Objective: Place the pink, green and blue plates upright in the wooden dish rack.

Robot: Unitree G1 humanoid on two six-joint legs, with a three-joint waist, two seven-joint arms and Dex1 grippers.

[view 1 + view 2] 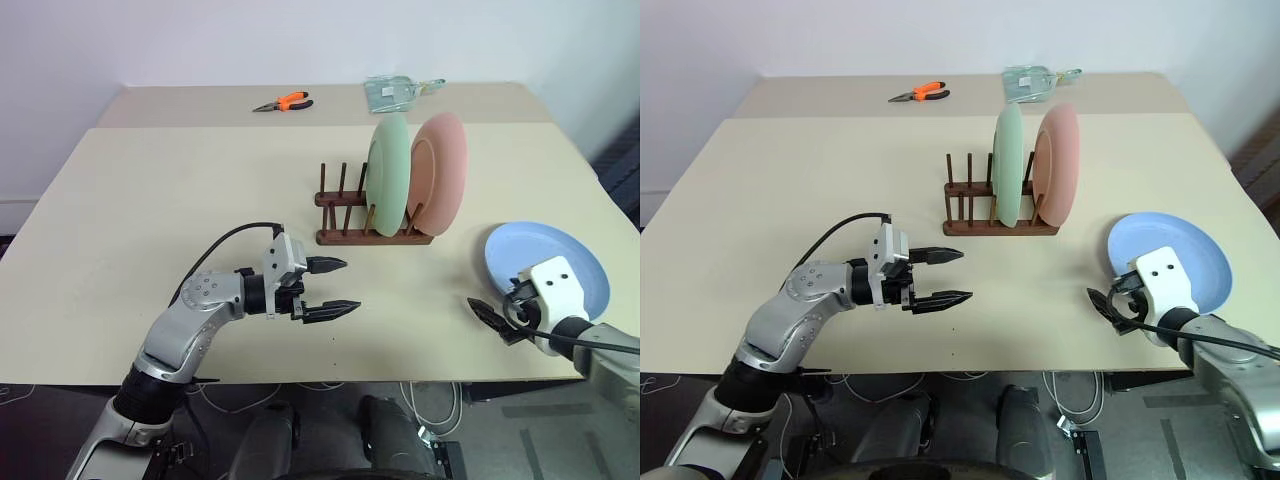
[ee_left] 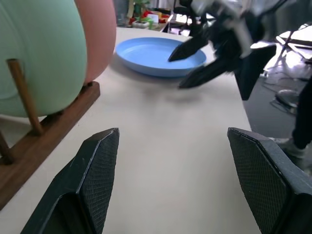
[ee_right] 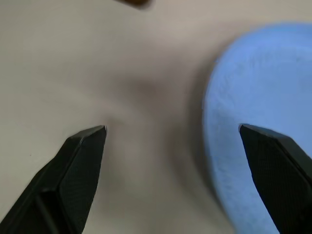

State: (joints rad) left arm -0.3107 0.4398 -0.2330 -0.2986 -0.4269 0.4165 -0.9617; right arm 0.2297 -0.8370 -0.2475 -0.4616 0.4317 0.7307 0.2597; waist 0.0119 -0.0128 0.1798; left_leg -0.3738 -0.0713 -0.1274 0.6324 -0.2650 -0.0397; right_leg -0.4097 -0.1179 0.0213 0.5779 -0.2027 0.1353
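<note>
Hovering my right end effector [image 1: 1110,305] just off the near-left rim of the blue plate [image 1: 1185,250], I am keeping its fingers spread apart and empty. My left end effector [image 1: 335,288] is hanging over the counter [image 1: 150,200] in front of the wooden dish rack [image 1: 345,215], fingers likewise apart. The green plate [image 1: 388,172] and pink plate [image 1: 442,170] are standing upright in the rack (the blue one is lying flat). Orange pliers [image 1: 285,102] are lying at the far edge.
</note>
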